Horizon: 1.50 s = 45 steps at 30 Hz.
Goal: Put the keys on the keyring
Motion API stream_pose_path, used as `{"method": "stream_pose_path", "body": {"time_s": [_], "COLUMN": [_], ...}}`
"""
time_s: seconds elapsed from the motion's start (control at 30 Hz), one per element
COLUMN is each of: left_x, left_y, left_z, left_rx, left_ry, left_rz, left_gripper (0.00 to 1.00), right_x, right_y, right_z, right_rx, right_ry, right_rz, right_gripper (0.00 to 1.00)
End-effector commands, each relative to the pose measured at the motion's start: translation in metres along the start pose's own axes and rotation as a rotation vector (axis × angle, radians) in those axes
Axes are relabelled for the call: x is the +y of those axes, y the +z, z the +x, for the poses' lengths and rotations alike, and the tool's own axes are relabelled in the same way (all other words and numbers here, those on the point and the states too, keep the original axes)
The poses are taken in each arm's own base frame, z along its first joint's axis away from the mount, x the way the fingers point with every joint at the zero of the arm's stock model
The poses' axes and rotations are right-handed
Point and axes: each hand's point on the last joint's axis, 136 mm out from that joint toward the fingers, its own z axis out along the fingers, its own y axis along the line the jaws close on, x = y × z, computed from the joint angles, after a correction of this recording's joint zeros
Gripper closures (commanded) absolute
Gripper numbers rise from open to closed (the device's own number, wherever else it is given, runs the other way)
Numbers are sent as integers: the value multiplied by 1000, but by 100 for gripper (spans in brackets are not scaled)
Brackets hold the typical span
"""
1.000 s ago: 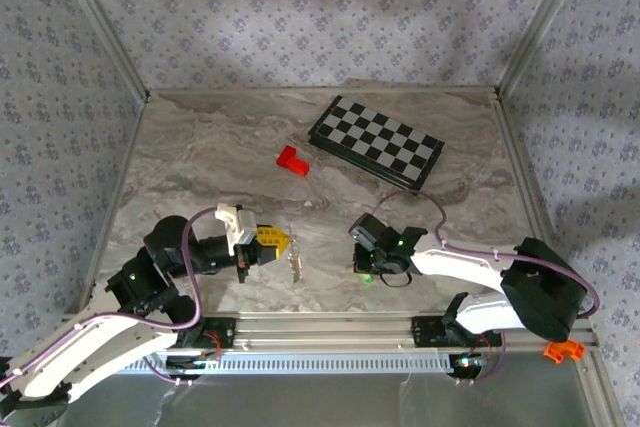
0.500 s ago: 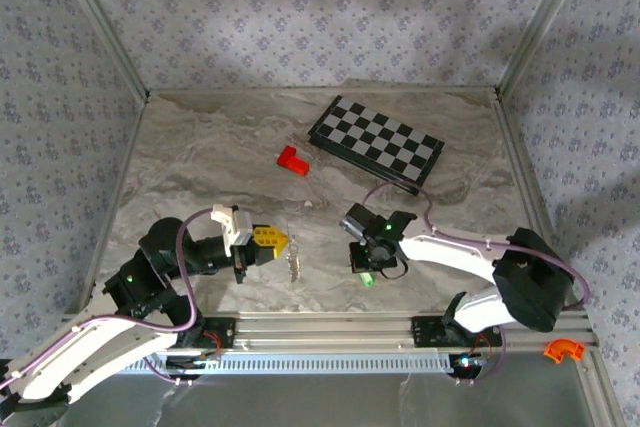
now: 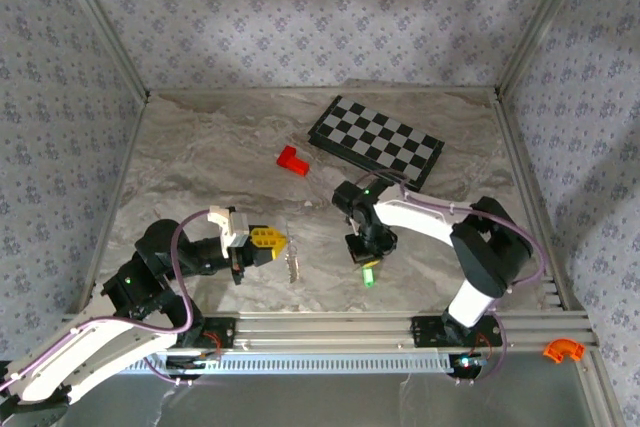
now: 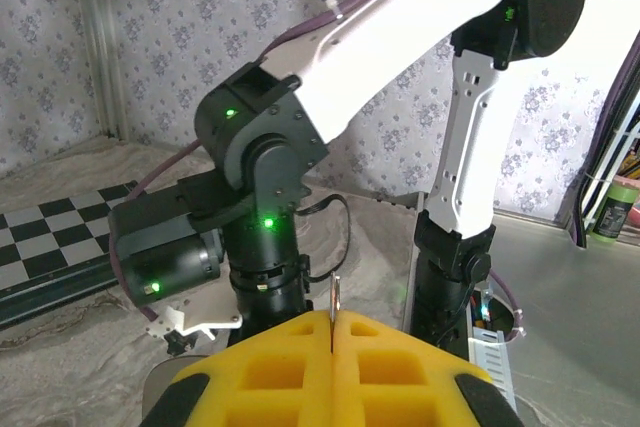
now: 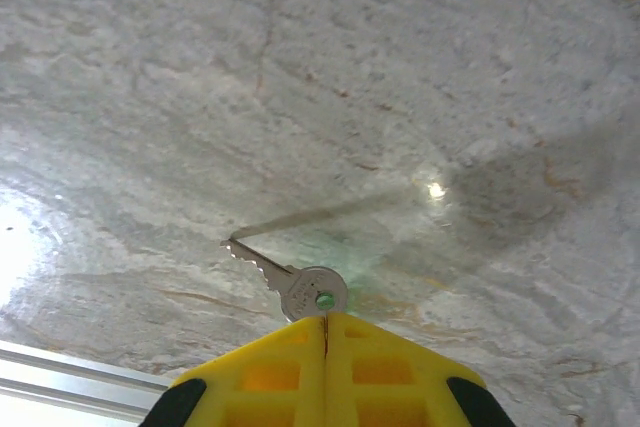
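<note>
- Between the right fingers (image 5: 270, 372), clenched on its head, sits the key (image 5: 300, 289). It is silvery, and its blade juts out ahead and to one side of the tips, its end touching the tabletop (image 5: 300, 67).
- At the tips of those fingers, seen from above, a small green piece (image 3: 368, 275) shows; whether it belongs to the key cannot be told.
- Between the left fingers (image 4: 290, 367), pressed shut, a thin metal edge stands up. This is the keyring (image 4: 334, 297), whose silvery loop hangs just beyond their tips in the top view.
- The right fingers stand ahead of the left ones, apart, with bare tabletop between.
- Step in hand, as a judgement: both parts are gripped, and the joining is not yet begun.
- The next move calls for bringing the key's hole to the keyring's opening, finely aligned, while the left fingers keep the loop steady.
</note>
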Motion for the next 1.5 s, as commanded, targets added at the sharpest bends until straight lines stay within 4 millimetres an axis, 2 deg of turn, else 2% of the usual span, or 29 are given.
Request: {"method": "stream_pose_path", "body": {"time_s": [0.0, 0.53, 0.77, 0.9, 0.97, 1.2, 1.27, 1.47], "left_x": [-9, -10, -9, -9, -9, -10, -10, -9], "left_y": [-1, -1, 0, 0, 1, -1, -2, -1], "left_z": [-15, -15, -14, -16, -15, -18, -18, -18], "left_rx": [-56, -68, -62, -63, -61, -64, -64, -61], "left_ry": [18, 26, 24, 26, 27, 29, 30, 30], "left_rz": [43, 49, 45, 45, 45, 43, 42, 38], "left_gripper": [100, 100, 100, 100, 100, 100, 100, 100], "right_x": [-5, -19, -20, -20, -15, -13, -12, -11], "right_y": [-2, 10, 14, 10, 1, -15, -22, -27], "right_z": [14, 3, 2, 1, -10, -17, -21, -15], "right_rx": [103, 210, 219, 205, 159, 65, 8, -193], "right_ry": [-56, -99, -105, -102, -109, -85, -53, 124], "right_rz": [21, 54, 51, 50, 41, 35, 21, -51], "right_gripper": [100, 100, 95, 88, 83, 71, 68, 53]}}
